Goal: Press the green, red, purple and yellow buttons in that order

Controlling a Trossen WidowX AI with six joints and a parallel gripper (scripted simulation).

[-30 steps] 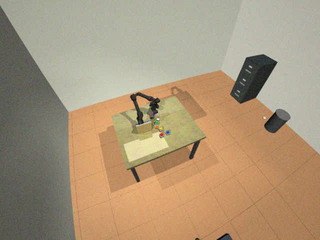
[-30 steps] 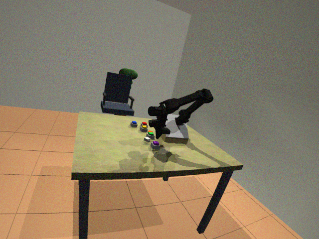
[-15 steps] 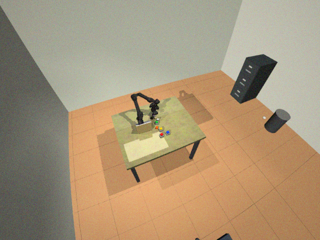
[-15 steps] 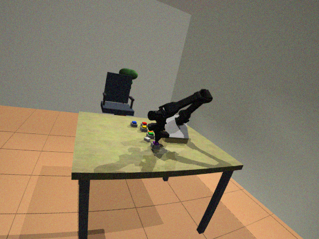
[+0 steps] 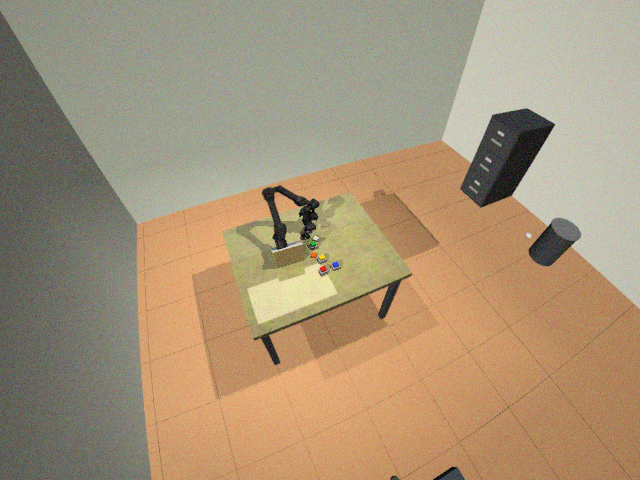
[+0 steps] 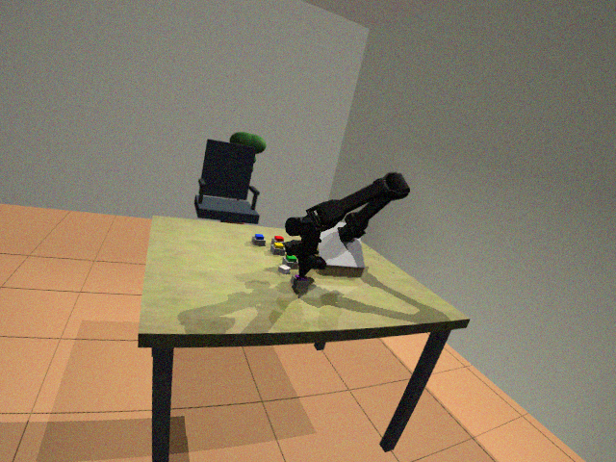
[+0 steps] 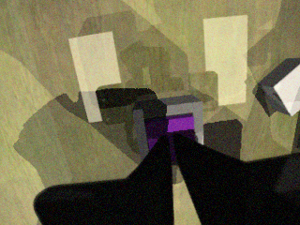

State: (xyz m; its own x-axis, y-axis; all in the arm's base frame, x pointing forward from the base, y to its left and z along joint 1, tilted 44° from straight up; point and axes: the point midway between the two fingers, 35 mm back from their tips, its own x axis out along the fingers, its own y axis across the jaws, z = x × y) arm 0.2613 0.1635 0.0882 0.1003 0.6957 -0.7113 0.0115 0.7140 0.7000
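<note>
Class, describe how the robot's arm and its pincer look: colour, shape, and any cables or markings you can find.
The arm is matt black throughout, built of rounded tube-like segments joined by bulkier knuckle joints. It rises from a pale grey wedge-shaped base. The pincer is also black, with two flat fingers that taper to narrow tips. No cables, labels or markings can be made out.

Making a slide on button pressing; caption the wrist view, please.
Closed gripper tips bearing down on the purple button in its grey housing, white block off to the side.
</note>
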